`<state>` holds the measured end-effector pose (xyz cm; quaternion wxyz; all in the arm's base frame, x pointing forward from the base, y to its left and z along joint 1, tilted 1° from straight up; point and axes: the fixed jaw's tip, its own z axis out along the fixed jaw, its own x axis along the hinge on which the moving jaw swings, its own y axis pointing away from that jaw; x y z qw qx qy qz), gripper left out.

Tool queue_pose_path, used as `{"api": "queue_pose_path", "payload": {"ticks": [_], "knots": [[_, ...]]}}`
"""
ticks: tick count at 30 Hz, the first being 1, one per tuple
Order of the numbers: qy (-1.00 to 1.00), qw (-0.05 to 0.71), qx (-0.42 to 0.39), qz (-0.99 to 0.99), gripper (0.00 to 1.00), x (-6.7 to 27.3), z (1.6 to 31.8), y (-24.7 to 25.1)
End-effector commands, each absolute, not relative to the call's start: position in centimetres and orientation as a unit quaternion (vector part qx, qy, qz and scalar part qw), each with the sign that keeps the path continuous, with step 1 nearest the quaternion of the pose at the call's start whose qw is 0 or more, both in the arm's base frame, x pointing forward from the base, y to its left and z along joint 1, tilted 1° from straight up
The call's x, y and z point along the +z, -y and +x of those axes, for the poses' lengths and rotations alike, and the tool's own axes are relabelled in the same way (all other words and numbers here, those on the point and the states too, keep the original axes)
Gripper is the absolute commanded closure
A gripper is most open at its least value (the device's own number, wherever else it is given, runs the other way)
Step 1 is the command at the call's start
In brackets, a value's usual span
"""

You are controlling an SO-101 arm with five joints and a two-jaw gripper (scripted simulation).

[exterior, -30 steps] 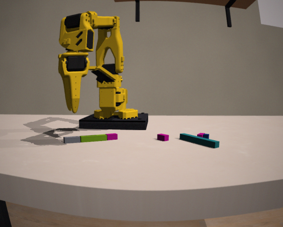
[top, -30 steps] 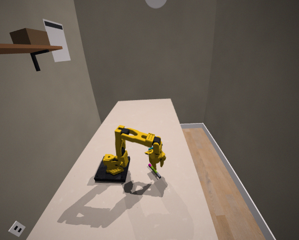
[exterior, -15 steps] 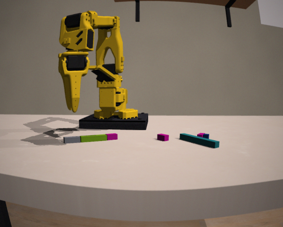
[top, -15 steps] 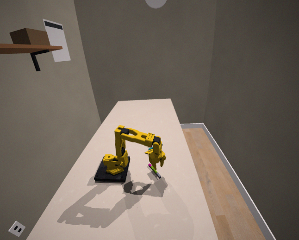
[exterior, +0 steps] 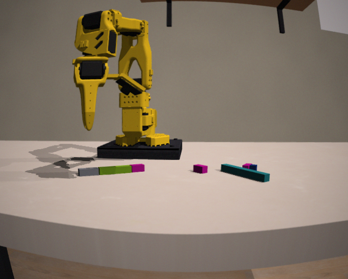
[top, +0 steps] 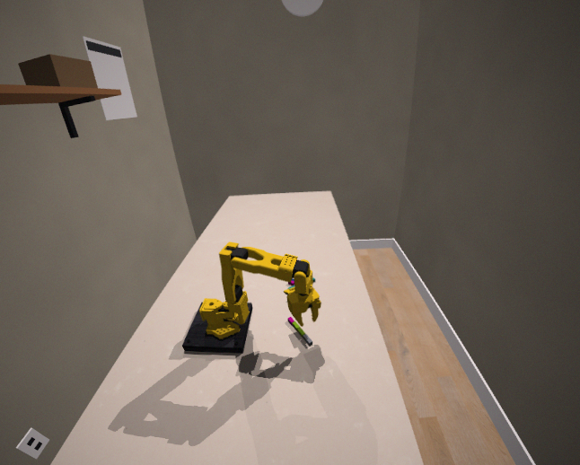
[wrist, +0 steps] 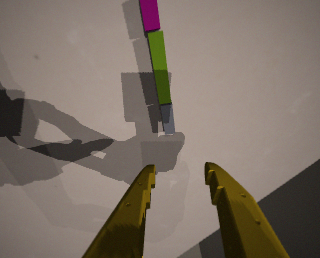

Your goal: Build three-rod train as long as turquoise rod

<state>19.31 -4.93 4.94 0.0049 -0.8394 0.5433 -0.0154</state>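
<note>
Train of 3 down flat, gripper up off it w/ nothing in its fingers

Gripper (top: 308,321) (exterior: 89,127) (wrist: 180,166) hangs above tabletop, tips down, fingers parted by a narrow gap, nothing btwn. Grey rod (top: 306,339) (exterior: 88,171) (wrist: 168,120) is the train's near end in wrist view, just beyond the tips; lime rod (top: 298,329) (exterior: 115,169) (wrist: 160,67) is mid, end magenta rod (top: 290,320) (exterior: 138,167) (wrist: 150,15) at far end. Ends touching or almost, line approx. straight; colours add up to turquoise length.

Turquoise rod (top: 291,287) (exterior: 243,173) flat, well apart from train. Loose magenta rod (exterior: 200,168) btwn the two in ext. view; rear magenta rod (exterior: 247,166) & blue rod (exterior: 253,167) partly hidden behind turquoise, can't tell if they touch.

Rods: square-edged, matte, plain colours. Arm: yellow w/ black motors, on black slab base (top: 193,345) (exterior: 139,153). Fingers taper, w/ stepped inner edges.

Tabletop (top: 280,217) (exterior: 174,203) (wrist: 250,75): pale, faintly mottled, arm shadows across it & train. Room: grey-brown walls (top: 290,120) (exterior: 232,86), wood-plank floor (top: 426,387) (exterior: 174,271), brown shelf (top: 48,94) (exterior: 232,2) on black brackets w/ box (top: 74,72) on top, outlet (top: 26,446) low on L wall in top view.
</note>
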Motion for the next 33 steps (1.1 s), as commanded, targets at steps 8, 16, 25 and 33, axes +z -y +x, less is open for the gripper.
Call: {"api": "queue_pose_path", "payload": {"ticks": [8, 16, 25, 33], "knots": [[-0.631, 0.016, -0.031, -0.775, 0.83, 6.3, 18.8, 4.2], [-0.709, 0.029, -0.042, -0.703, 0.83, 7.3, 18.4, 3.6], [-0.8, 0.051, -0.052, -0.595, 0.83, 8.5, 17.8, 2.8], [-0.87, 0.074, -0.055, -0.484, 0.83, 9.6, 17.1, 2.0]]}}
